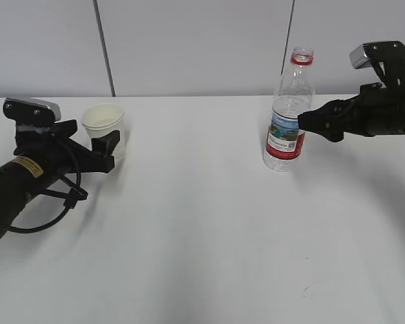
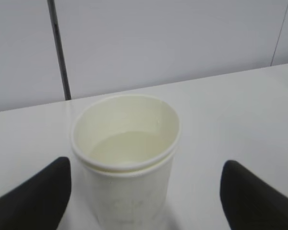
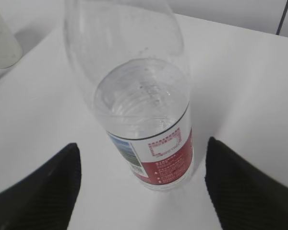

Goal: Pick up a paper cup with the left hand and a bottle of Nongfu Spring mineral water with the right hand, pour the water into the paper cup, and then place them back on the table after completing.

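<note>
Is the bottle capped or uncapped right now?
Uncapped. The bottle stands upright on the table, and its mouth is open at the top with only the red neck ring there, no cap on it.

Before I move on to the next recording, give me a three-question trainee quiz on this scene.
1. True or false: the bottle stands upright on the table with no cap on.
2. Which hand has the paper cup between its fingers? A) left hand B) right hand C) neither
3. Fill in: in the right wrist view, the right hand's fingers stand ____ of the bottle, apart from it.

Key:
1. True; the red neck ring is there but the mouth is open.
2. C; the left hand is open, with the cup just beyond its fingertips.
3. Either side.
</note>
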Controlling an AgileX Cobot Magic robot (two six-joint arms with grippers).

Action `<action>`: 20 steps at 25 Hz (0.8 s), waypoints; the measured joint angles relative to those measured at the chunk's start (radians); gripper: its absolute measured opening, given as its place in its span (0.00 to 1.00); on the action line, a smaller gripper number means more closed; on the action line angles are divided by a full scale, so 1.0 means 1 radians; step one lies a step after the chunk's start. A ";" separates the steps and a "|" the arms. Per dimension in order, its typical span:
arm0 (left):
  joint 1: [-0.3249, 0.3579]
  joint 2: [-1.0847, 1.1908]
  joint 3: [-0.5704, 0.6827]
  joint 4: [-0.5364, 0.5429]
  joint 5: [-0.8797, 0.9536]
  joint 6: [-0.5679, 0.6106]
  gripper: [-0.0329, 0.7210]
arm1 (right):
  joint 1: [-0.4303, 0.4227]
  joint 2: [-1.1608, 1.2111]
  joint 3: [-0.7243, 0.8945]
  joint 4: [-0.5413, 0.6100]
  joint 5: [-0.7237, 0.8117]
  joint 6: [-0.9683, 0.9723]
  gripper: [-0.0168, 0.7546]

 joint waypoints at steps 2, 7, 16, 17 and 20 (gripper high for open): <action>0.000 -0.022 0.002 0.000 0.002 -0.001 0.81 | 0.000 -0.010 0.000 -0.023 0.000 0.017 0.79; 0.000 -0.083 0.010 0.000 0.020 -0.001 0.81 | 0.000 -0.039 0.000 -0.073 0.000 0.061 0.79; 0.000 -0.257 0.012 0.001 0.276 -0.001 0.81 | 0.000 -0.100 0.002 -0.105 0.032 0.088 0.79; 0.000 -0.273 0.012 0.001 0.310 -0.001 0.81 | 0.000 -0.104 0.002 -0.105 0.032 0.090 0.79; 0.000 -0.327 0.012 0.001 0.397 -0.001 0.81 | 0.000 -0.112 0.002 -0.105 0.032 0.094 0.79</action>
